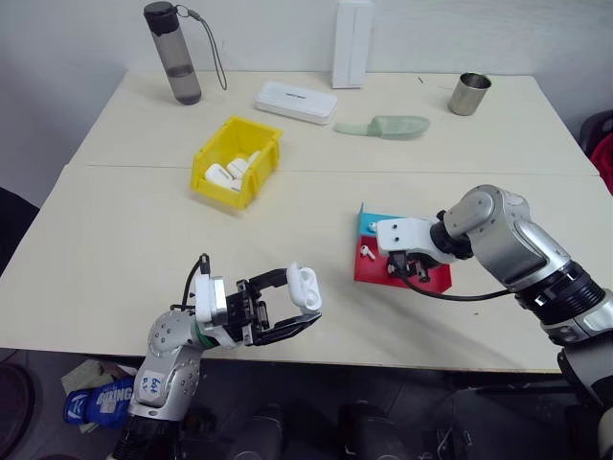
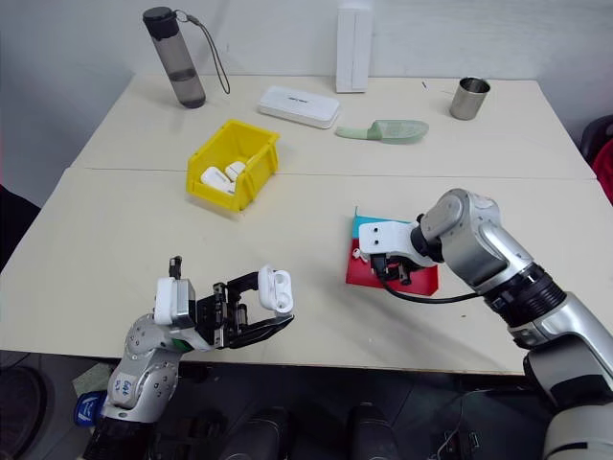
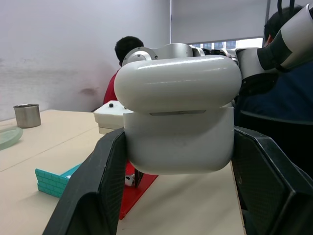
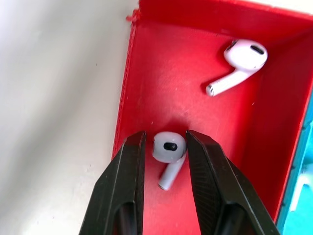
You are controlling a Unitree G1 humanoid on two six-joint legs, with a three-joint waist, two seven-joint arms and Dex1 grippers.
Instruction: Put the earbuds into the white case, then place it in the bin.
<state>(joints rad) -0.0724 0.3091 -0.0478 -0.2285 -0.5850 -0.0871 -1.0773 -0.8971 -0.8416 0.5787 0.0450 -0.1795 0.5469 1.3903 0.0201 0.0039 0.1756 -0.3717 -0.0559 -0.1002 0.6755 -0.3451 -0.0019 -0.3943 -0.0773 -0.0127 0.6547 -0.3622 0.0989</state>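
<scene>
We are partway through the work. Our left gripper point(image 1: 305, 305), in the lower left of the head view, is clamped on the white case point(image 1: 306, 286), whose lid stands open. Our right gripper point(image 4: 164, 147) is down in the red tray point(image 4: 146, 63) at the right of the head view. Its fingers stand narrow on both sides of one earbud point(image 4: 168, 152), but we cannot tell if they press it already. The second earbud point(image 4: 239, 63) lies free further inside the tray. Both earbuds must go into the case, then the case into the yellow bin point(image 1: 235, 158) at the upper left, which already contains some white objects.
</scene>
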